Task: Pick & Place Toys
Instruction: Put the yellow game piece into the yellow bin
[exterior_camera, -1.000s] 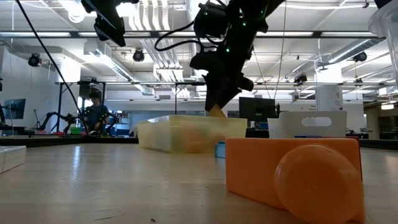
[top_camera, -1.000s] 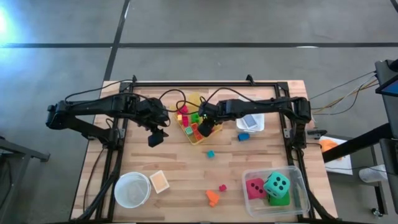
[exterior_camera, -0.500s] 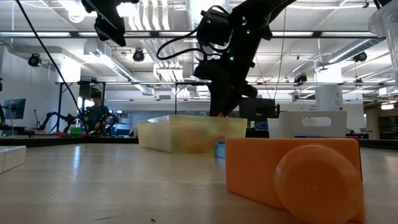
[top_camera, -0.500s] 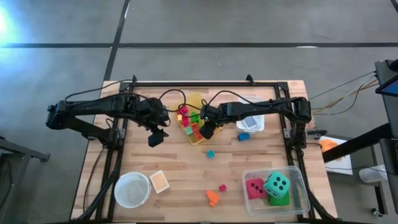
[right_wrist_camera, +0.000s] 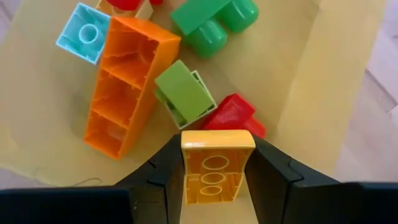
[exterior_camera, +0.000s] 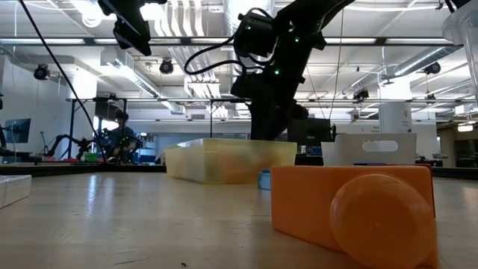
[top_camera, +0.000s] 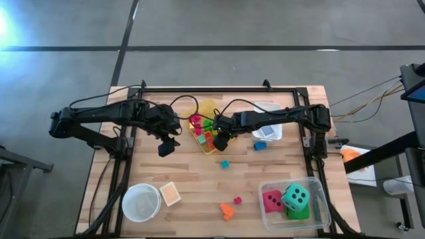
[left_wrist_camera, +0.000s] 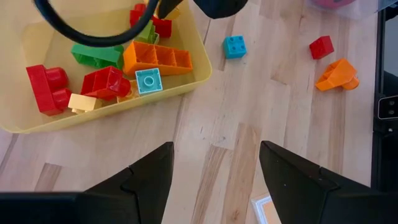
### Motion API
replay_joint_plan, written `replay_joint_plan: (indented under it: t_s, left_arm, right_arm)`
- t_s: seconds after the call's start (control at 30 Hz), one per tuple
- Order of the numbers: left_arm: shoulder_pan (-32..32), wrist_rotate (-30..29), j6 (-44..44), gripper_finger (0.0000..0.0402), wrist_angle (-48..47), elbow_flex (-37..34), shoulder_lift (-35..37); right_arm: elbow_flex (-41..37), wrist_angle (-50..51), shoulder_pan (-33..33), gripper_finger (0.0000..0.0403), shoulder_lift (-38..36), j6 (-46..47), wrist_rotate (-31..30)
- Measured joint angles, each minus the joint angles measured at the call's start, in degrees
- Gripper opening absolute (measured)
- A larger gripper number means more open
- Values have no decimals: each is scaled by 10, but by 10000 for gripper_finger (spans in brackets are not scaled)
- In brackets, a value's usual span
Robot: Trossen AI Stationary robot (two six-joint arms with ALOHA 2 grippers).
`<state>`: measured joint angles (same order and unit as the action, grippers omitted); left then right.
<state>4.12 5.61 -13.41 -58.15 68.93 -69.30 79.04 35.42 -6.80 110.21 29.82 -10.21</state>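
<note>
A: What is the biggest thing here?
B: The table [top_camera: 192,179]. Both arms reach over it.

A: And the bins?
B: A clear bin [top_camera: 317,188] sits at one near corner. It holds three dice: teal [top_camera: 295,196], pink-red [top_camera: 272,200] and green [top_camera: 297,212]. A yellow bin [left_wrist_camera: 112,115] sits in the middle, full of blocks. A white bin [top_camera: 269,130] is next to it, and a round bowl [top_camera: 141,202] is at the other near corner.

A: What is the right gripper [right_wrist_camera: 214,186] doing?
B: It hangs over the yellow bin. Its fingers squeeze a yellow block [right_wrist_camera: 215,165] between them. Under it lie a long orange block [right_wrist_camera: 124,99], a green one [right_wrist_camera: 185,92] and a red one [right_wrist_camera: 231,116].

A: And the left gripper [left_wrist_camera: 214,174]?
B: It waits just beside the yellow bin, above bare wood. Its fingers are spread apart and hold nothing.

A: Are any toys loose?
B: Yes. A small blue block [left_wrist_camera: 235,46], a little red block [left_wrist_camera: 321,46] and an orange piece [left_wrist_camera: 336,74] lie on the table, away from the bins.
</note>
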Motion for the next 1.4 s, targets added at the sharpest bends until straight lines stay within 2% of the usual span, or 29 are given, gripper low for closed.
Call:
replay_joint_plan:
  t_s: [0.5,1.4]
  left_arm:
    - [0,0,0,240,0,0,0]
    - [0,0,-1,240,0,0,0]
  right_arm:
    - [16,21,6,125,33,33,-4]
    - [-3,23,7,125,33,27,4]
